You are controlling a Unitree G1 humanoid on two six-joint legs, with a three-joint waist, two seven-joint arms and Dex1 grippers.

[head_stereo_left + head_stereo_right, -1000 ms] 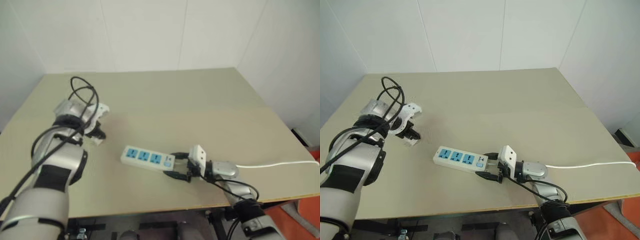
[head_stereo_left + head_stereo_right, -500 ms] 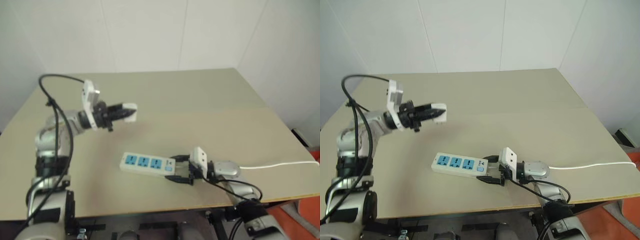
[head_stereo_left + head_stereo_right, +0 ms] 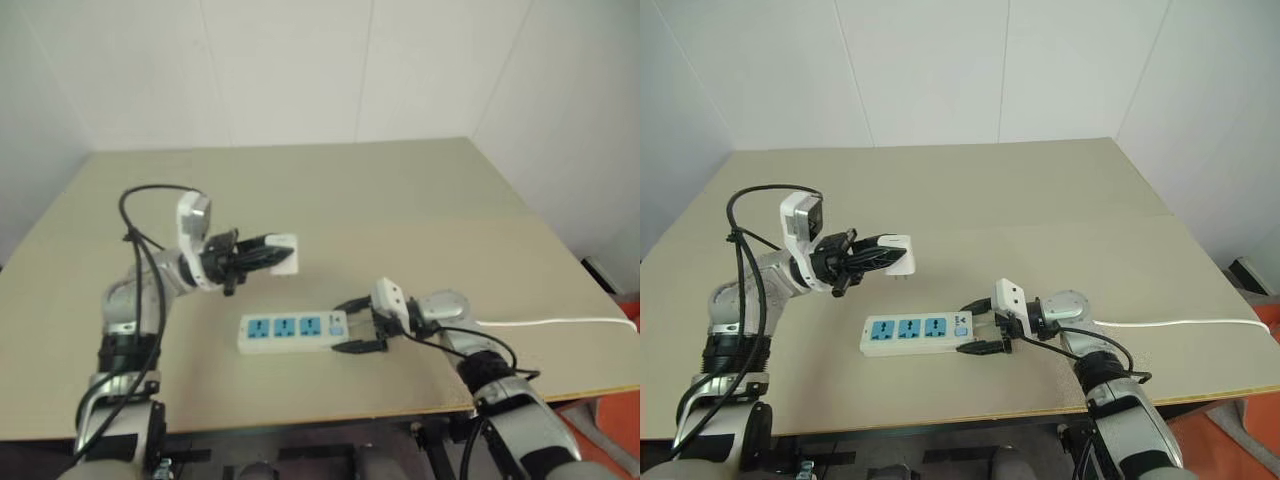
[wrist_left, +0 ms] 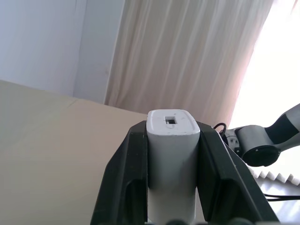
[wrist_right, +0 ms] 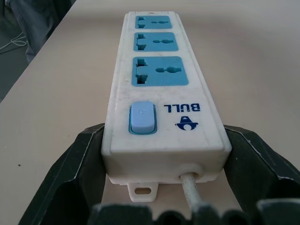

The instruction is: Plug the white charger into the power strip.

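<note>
Left black two-finger gripper (image 3: 883, 257) clamps one small white boxy charger (image 3: 898, 256), held above the beige tabletop (image 3: 1040, 200), left of centre. Right gripper (image 5: 161, 154) grips the cord end of one long white three-socket power strip (image 3: 917, 332), near edge. Charger prongs hard to see.

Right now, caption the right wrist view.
Right gripper clasping the strip's switch end on the table.

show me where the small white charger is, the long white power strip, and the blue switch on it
small white boxy charger (image 3: 898, 254), right eye view, its side face.
long white plastic power strip (image 3: 292, 333), left eye view, its top.
blue rocker switch (image 5: 142, 117), right wrist view, its centre.
</note>
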